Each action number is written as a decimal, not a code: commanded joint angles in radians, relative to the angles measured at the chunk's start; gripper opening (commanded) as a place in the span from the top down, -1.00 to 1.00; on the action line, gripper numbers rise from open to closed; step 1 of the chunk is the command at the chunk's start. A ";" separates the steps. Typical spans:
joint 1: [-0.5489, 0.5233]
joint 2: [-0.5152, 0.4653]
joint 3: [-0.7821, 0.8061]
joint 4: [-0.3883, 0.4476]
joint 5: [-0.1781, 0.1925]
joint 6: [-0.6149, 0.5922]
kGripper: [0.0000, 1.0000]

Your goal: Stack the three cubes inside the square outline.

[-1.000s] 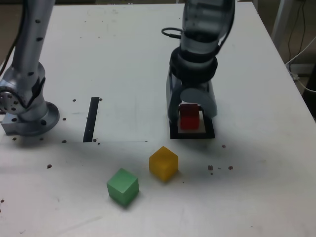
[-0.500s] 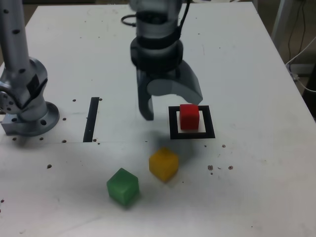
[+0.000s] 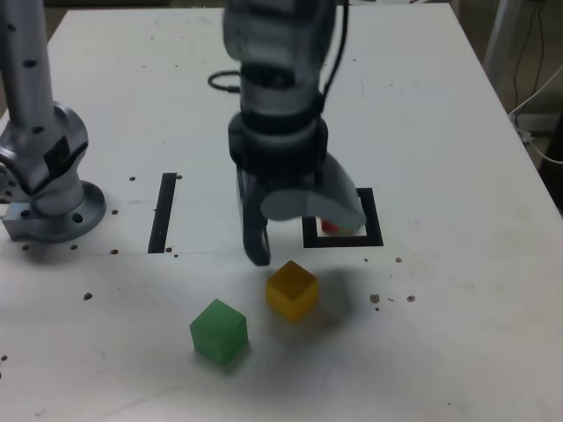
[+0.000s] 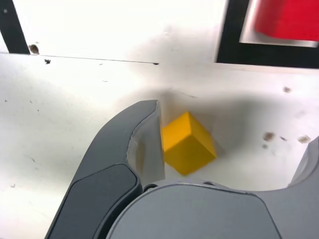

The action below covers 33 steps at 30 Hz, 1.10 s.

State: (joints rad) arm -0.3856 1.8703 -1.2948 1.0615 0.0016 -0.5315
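The red cube (image 3: 329, 227) sits inside the square outline (image 3: 373, 237), where a second ago the claw (image 3: 303, 233) stood around it. The claw has since swung toward the exterior view's left and now hangs released, jaws wide, above the yellow cube (image 3: 291, 289) on the table (image 3: 457, 308). The green cube (image 3: 218, 331) lies just beyond, unmoved. Only the wrist view shows the yellow cube (image 4: 188, 143) between the jaws, untouched.
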 commanded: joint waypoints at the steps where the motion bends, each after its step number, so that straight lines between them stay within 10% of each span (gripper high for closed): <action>1: -0.001 0.023 -0.012 -0.004 -0.007 -0.009 -0.98; 21: -0.034 0.039 -0.028 0.055 -0.039 -0.101 -0.98; 33: -0.059 -0.002 -0.018 0.066 0.010 0.096 -1.00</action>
State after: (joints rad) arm -0.4360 1.8789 -1.3185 1.1292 0.0073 -0.4643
